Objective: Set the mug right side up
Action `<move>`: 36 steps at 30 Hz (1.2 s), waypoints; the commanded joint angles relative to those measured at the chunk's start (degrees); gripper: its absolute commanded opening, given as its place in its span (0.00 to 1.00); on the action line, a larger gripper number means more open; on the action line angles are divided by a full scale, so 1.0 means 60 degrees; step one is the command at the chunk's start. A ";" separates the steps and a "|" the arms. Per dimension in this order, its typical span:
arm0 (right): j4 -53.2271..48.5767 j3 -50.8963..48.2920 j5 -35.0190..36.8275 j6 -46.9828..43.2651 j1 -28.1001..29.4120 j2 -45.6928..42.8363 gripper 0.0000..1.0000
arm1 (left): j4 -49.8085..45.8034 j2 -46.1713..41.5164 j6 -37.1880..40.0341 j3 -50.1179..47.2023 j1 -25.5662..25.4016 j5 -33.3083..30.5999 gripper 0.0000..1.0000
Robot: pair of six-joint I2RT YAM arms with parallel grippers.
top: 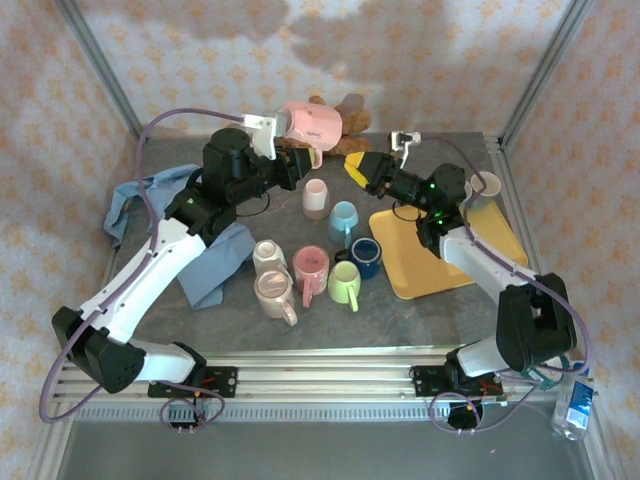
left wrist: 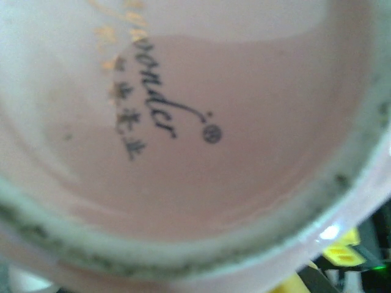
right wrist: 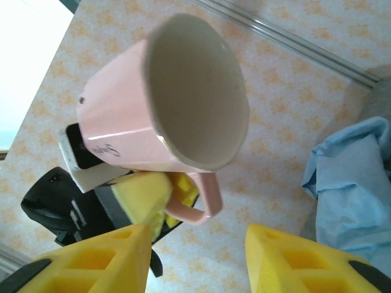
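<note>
The left gripper [top: 303, 157] is up in the air at the back of the table [top: 420, 320]. Its yellow fingers [right wrist: 145, 194] are pressed in on the mug [top: 312, 122] at the handle. The mug is pink and held well clear of the table. It lies on its side with its mouth turned toward the right arm and its handle hanging underneath. From the left wrist its base sits right up against the lens, showing a rough, speckled ring around a pink middle with a dark printed mark across it.

The right gripper [right wrist: 197, 238] hangs just off the mug's mouth, apart from it. Its jaws are part open with nothing between them, and its yellow fingers point up at the handle.

Just behind the mug a brown teddy [top: 347, 112] sits against the back wall. Under the mug, toward the middle of the table, stands a cluster of other mugs. A pale pink one [top: 316, 196] is nearest the grippers, then a light blue one [top: 343, 220] and a dark blue one [top: 366, 257]. A green one [top: 345, 285] is in the front row with three pinkish ones beside it.

To the right a yellow tray [top: 480, 235] lies flat, with the right arm reaching over it. A beige cup [top: 487, 185] stands by the tray's far corner. To the left a blue cloth [top: 150, 200] lies crumpled on the table, running under the left arm.
</note>
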 commanded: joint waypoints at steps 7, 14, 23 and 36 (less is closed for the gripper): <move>0.1786 0.0304 -0.0075 0.0589 0.0600 0.0226 0.49 | 0.2175 -0.0284 -0.0917 0.0596 0.0059 0.0526 0.00; 0.2680 0.0473 0.0330 0.1380 0.0844 0.0633 0.51 | 0.2641 -0.0114 -0.1423 0.0634 0.0054 0.0624 0.00; 0.4250 0.1011 0.0950 0.2443 0.1053 0.1466 0.49 | 0.2775 -0.0028 -0.1431 0.0493 0.0049 0.0695 0.00; 0.4504 0.1825 0.1709 0.2557 0.1385 0.1980 0.41 | 0.2824 -0.0036 -0.1658 0.0361 0.0052 0.0690 0.00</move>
